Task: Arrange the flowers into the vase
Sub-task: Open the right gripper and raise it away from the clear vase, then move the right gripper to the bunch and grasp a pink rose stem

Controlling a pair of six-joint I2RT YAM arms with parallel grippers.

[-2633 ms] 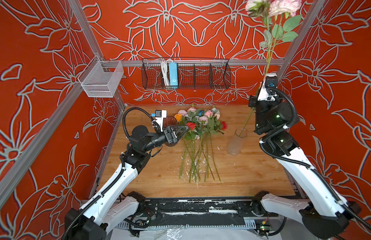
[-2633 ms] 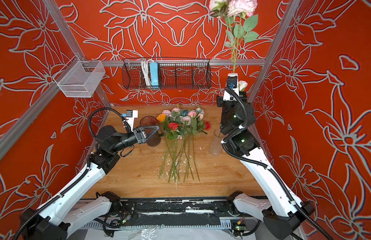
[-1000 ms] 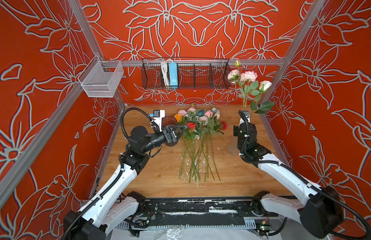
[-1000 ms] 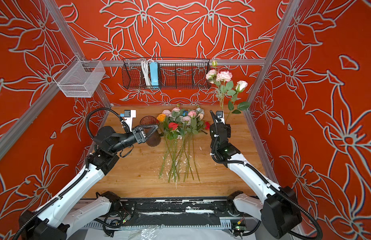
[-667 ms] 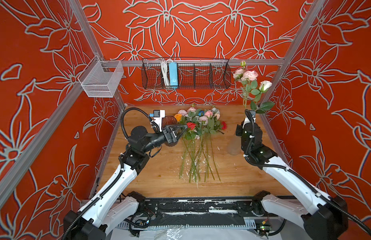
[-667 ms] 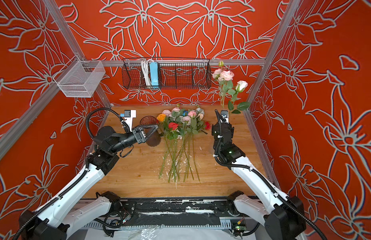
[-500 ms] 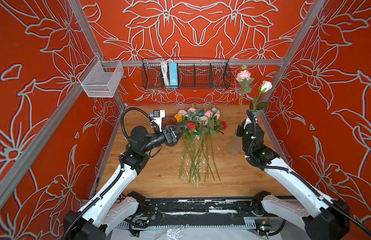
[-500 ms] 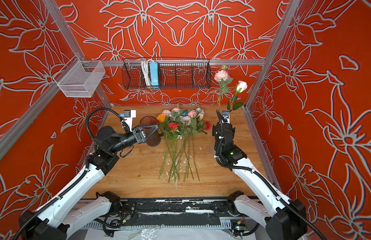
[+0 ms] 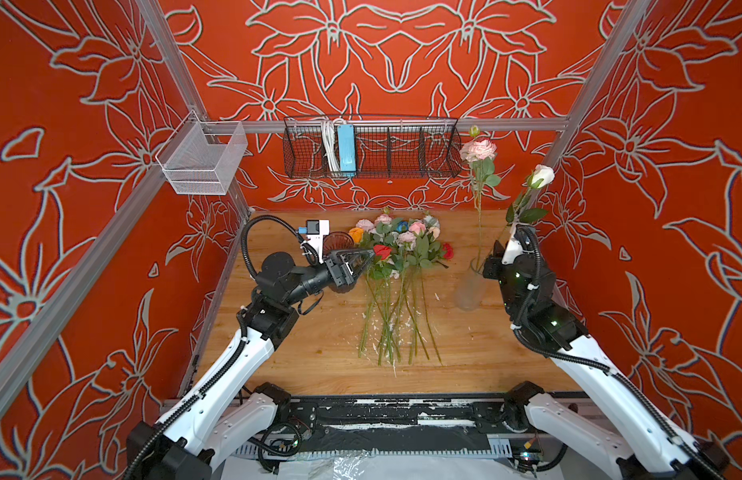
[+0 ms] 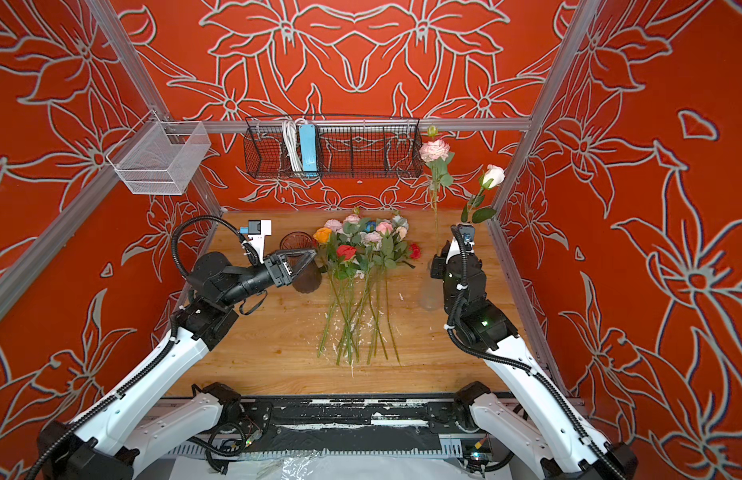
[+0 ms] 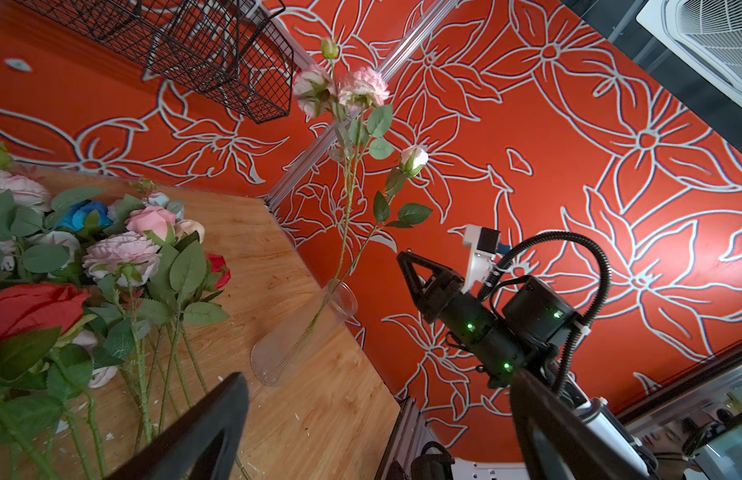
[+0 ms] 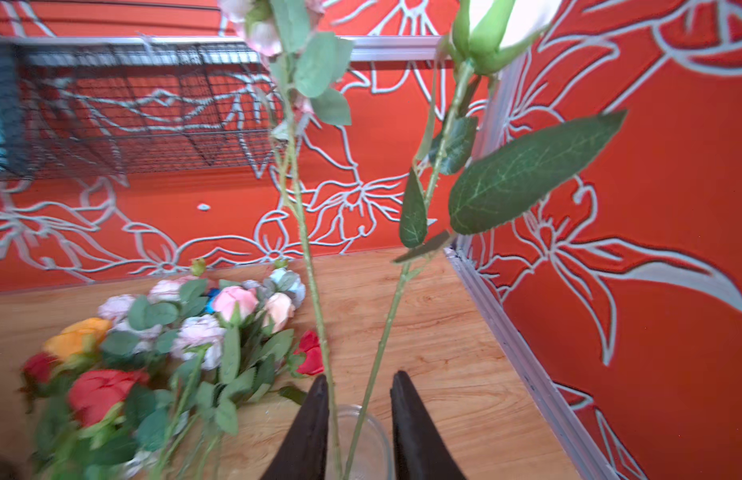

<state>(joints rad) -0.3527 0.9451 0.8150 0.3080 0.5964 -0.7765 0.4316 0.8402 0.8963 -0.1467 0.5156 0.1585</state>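
Vase (image 9: 469, 291): clear and ribbed, standing upright on the right side of the desk (image 9: 319, 353), near the right wall.
Flowers (image 10: 369, 245): two stand in the vase with their cut ends down inside it and their blooms up; the rest lie on the desk.
Pink stem (image 9: 478, 149): its long axis is close to vertical, and its blooms and bud reach level with the wire basket (image 9: 369, 149) on the back wall.
White rose (image 9: 542, 175): shares the vase but leans away from the pink stem toward the right wall, its bloom pointing up and to the right in both top views.
Bunch (image 9: 402, 249): lies flat mid-desk, left of the vase and apart from it. The long axes run front to back, blooms toward the back wall, cut ends toward the robot's base, slightly fanned.
Left pincer (image 9: 367, 255): spread wide and empty. It lies about level and points at the bunch from the left, its tips just beside the red rose (image 9: 381, 250).
Right pincer (image 12: 359, 376): its fingers are parted and pinch nothing. It lies about level and points toward the back wall, just beside the vase mouth. In the right wrist view, both stems and the vase rim show through the gap between the fingers.
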